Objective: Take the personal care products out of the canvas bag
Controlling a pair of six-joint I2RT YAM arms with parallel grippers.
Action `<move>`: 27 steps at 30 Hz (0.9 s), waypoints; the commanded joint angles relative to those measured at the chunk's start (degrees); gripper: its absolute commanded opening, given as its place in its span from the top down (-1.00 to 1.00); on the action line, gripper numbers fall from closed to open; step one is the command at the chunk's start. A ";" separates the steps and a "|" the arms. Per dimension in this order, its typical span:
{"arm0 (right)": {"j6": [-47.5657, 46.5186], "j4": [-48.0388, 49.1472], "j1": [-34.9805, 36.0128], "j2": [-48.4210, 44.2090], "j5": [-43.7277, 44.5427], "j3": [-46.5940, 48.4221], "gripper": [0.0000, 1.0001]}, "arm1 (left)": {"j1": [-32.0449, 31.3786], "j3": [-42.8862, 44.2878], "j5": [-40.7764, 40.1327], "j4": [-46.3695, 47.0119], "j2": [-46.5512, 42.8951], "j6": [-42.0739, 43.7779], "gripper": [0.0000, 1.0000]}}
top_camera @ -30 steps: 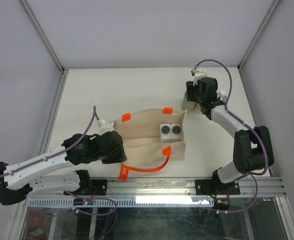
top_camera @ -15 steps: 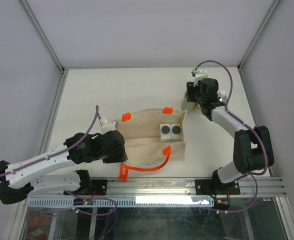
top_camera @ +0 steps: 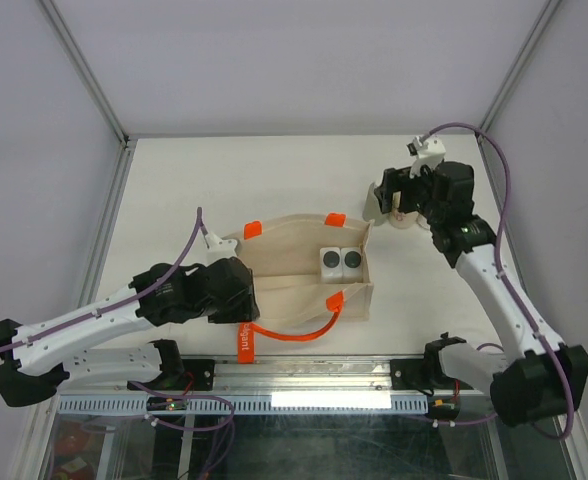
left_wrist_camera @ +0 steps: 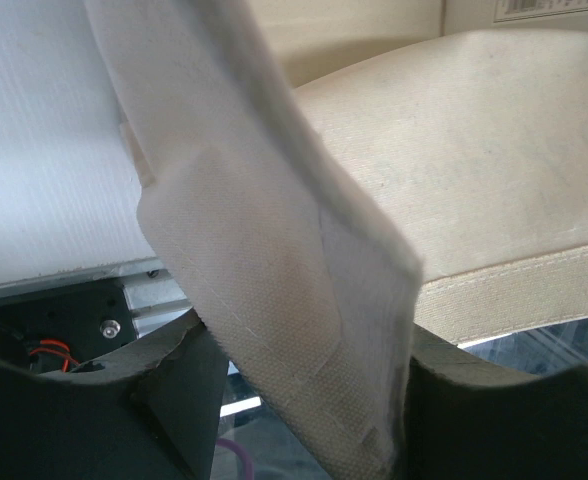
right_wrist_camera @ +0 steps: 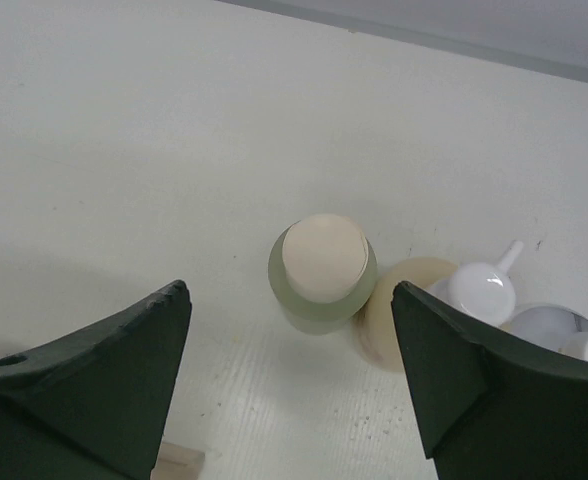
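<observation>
Standing on the bench [top_camera: 204, 170]: the canvas bag [top_camera: 294, 272], upright with its mouth open upward, and its orange handles [top_camera: 292, 336] trailing along the near edge.
Inside the bag: one white square dark-capped bottle [top_camera: 330, 263] and a second white square dark-capped bottle [top_camera: 352, 261], side by side at its right end, with their dark caps facing up.
Outside the bag: the beige round-capped bottle [right_wrist_camera: 322, 268] stands upright on the bench beyond the bag's far right corner. Close beside it are the cream bottle [right_wrist_camera: 484, 290] with its pointed nozzle and the silver bottle [right_wrist_camera: 549, 325]. One finger partly hides that cluster, and whether the bottles touch cannot be told.
Left fingers [left_wrist_camera: 164, 400]: gripping the canvas rim of the bag's open mouth at its left end. The cloth is pinched between them and rises in a ridge out of the grip.
Right fingers [right_wrist_camera: 104, 380]: spread wide and holding nothing. They hang above the bench, and the beige round-capped bottle shows in the gap between them.
Left arm: stretched low from the near left corner, with its wrist at the bag's left end.
Right arm: extended from its base at the near right, with its wrist tipped down over the bottles standing outside the bag.
</observation>
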 commanded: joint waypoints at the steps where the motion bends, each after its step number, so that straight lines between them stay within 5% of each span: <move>1: 5.18 -10.82 -0.03 -10.87 -8.46 -3.54 -0.69 | -0.16 1.77 1.30 5.06 -0.18 1.66 -0.03; 8: 17.64 -21.60 1.25 -19.44 -17.10 1.78 -0.68 | -0.16 1.10 4.90 9.45 0.52 3.70 -0.13; 16: 27.07 -28.34 10.39 -15.27 -15.67 14.75 -0.68 | -0.16 1.26 6.33 10.34 2.76 4.30 -0.14; 27: 36.54 -44.48 39.85 -1.00 8.58 25.30 -0.67 | -0.16 1.13 6.70 11.37 3.22 4.26 -0.14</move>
